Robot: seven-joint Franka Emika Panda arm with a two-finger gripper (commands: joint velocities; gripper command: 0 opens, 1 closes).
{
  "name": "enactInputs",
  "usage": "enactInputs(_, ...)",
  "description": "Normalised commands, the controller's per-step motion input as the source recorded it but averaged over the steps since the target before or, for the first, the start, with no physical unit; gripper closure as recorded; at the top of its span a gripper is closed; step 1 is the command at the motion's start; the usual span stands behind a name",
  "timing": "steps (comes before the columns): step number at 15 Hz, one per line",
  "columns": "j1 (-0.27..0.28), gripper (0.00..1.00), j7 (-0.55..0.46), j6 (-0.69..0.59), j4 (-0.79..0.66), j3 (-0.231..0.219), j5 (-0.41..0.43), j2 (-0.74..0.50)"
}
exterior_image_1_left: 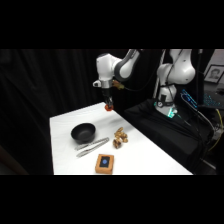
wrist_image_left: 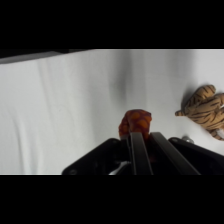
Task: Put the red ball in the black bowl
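Note:
The small red ball (exterior_image_1_left: pixel 108 106) sits at the tip of my gripper (exterior_image_1_left: pixel 108 103), near the table's far edge. In the wrist view the red ball (wrist_image_left: pixel 136 121) is pinched between the two dark fingers of the gripper (wrist_image_left: pixel 140 135), which is shut on it. Its shadow falls on the white cloth beyond, so it seems to hang well above the table. The round black bowl (exterior_image_1_left: pixel 83 132) stands nearer the camera and to the left of the gripper, with nothing visible in it.
Silver tongs (exterior_image_1_left: pixel 92 146) lie just in front of the bowl. A tan-brown lumpy cluster (exterior_image_1_left: pixel 120 137) rests to the bowl's right, striped in the wrist view (wrist_image_left: pixel 205 109). An orange-edged square block (exterior_image_1_left: pixel 104 163) sits near the front edge of the white table (exterior_image_1_left: pixel 150 160).

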Motion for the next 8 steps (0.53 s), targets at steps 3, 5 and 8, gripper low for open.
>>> enactInputs(3,0.069,0.94,0.04,-0.40,0.56,0.006,-0.011,0.18)
enactInputs(5,0.061,0.94,0.02,-0.35,0.63,0.017,0.032,0.31)
enactInputs(8,0.044,0.94,-0.03,-0.28,0.64,0.034,0.105,0.37)
